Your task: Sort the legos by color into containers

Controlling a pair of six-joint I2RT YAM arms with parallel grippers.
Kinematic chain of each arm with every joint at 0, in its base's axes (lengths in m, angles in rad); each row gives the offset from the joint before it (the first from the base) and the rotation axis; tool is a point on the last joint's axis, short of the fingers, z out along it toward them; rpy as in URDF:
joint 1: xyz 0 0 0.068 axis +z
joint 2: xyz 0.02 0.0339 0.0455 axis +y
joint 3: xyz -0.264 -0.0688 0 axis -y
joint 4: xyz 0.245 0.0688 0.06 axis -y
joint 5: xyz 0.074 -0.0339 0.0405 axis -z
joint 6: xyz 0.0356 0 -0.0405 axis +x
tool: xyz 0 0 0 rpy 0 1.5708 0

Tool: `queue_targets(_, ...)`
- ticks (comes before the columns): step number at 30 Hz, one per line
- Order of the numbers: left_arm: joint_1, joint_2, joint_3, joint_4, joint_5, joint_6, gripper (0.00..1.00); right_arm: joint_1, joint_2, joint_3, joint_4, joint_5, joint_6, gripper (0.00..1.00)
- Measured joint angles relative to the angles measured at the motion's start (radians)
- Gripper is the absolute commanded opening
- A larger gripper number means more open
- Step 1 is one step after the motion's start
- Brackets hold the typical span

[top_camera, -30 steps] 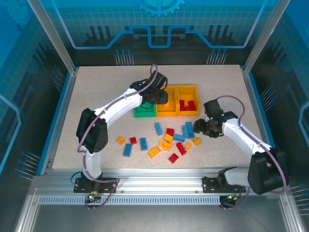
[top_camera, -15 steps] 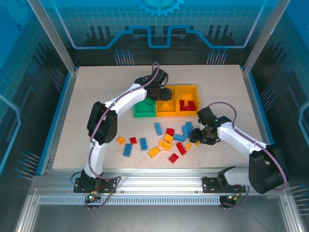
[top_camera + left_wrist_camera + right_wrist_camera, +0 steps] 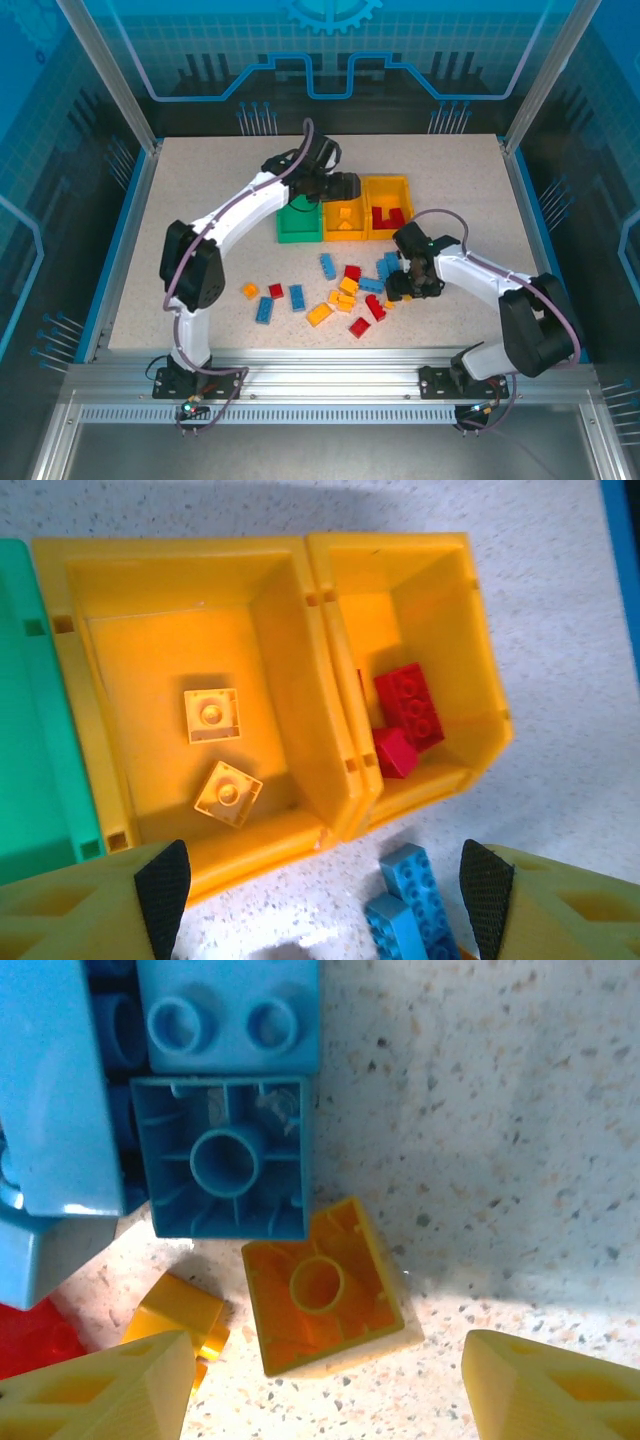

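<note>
Three containers stand in a row: a green bin point(image 3: 299, 237), a middle orange-yellow bin point(image 3: 290, 660) with two yellow legos point(image 3: 212, 715) in it, and a right orange-yellow bin point(image 3: 460, 610) holding red legos point(image 3: 410, 705). My left gripper point(image 3: 325, 905) hovers open and empty above the middle bin's far half. Loose red, blue and yellow legos point(image 3: 345, 292) lie on the table in front of the bins. My right gripper point(image 3: 325, 1390) is open low over the right end of that pile point(image 3: 402, 285), with an upturned orange lego point(image 3: 320, 1285) just ahead of its fingertips, untouched.
Upturned blue legos point(image 3: 220, 1160) lie right behind the orange one, and a small yellow piece point(image 3: 180, 1320) sits by my right gripper's left finger. Two blue bricks point(image 3: 415, 900) lie just outside the bins. Bare tabletop point(image 3: 200, 200) spreads to the left.
My left gripper has opened above the middle bin, where yellow legos now lie in view. My right gripper has moved left and down to the pile and opened a little wider.
</note>
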Motion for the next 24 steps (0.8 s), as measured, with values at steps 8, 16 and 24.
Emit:
queue_targets(8,0.051,-0.16,-0.228,0.047,0.0,-0.014,0.76,0.003,0.1,0.058,-0.015,0.019,-0.061,0.55)
queue_targets(16,0.11,-0.245,-0.38,0.051,-0.001,-0.032,0.77,0.012,0.125,0.063,-0.033,0.028,-0.067,0.37)
queue_targets(24,0.16,-0.354,-0.498,0.048,-0.037,-0.032,0.78,0.012,0.114,0.106,-0.069,0.056,-0.059,0.29)
